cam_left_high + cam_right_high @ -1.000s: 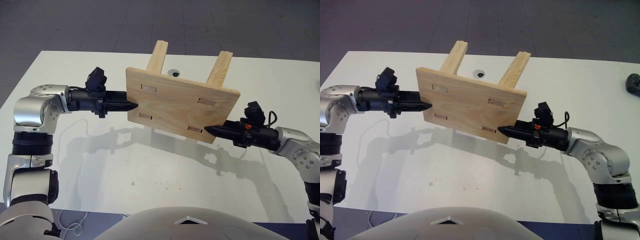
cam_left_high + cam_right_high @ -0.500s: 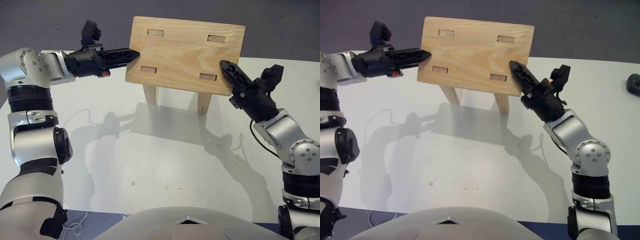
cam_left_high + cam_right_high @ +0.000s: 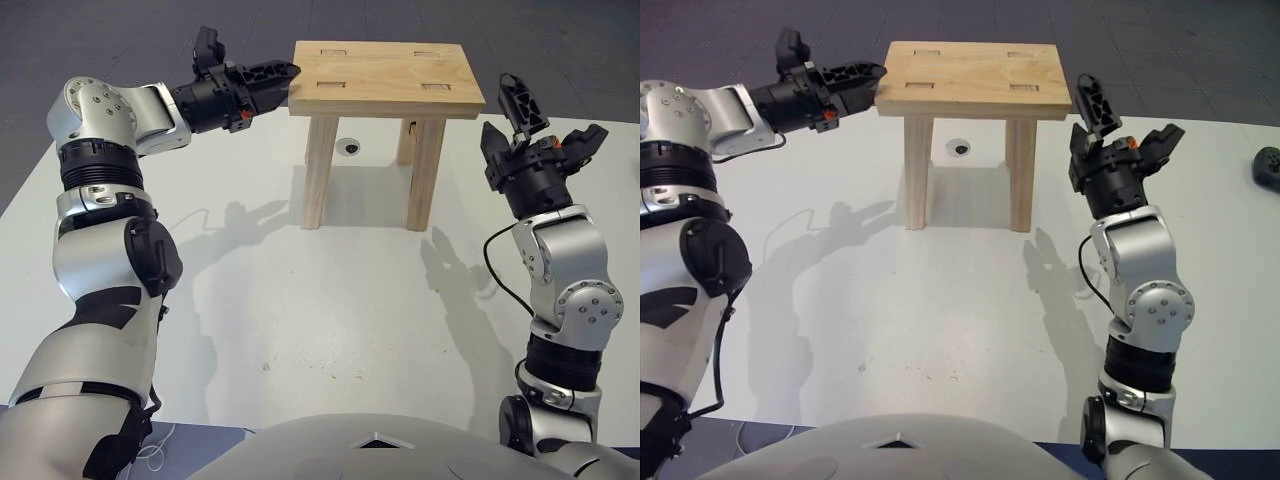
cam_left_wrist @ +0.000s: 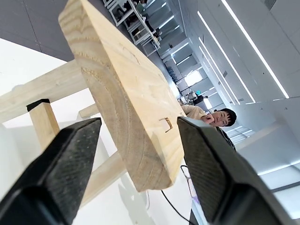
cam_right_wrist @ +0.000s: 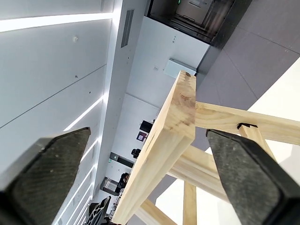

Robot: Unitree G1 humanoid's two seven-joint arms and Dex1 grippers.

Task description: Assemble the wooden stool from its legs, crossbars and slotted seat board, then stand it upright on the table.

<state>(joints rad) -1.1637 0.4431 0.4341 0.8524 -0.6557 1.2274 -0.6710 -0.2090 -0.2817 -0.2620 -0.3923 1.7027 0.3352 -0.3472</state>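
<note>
The left gripper (image 3: 288, 82) is hanging open, fingers straddling the left edge of the seat board (image 3: 385, 75). The one stool (image 3: 424, 165) is standing upright on the table (image 3: 300, 320), showing four slots (image 3: 330, 50) and two front legs (image 3: 318, 170). The right gripper (image 3: 555, 105) is gaping empty beside it. Assembly is looking finished; next, both arms need backing away without nudging.
</note>
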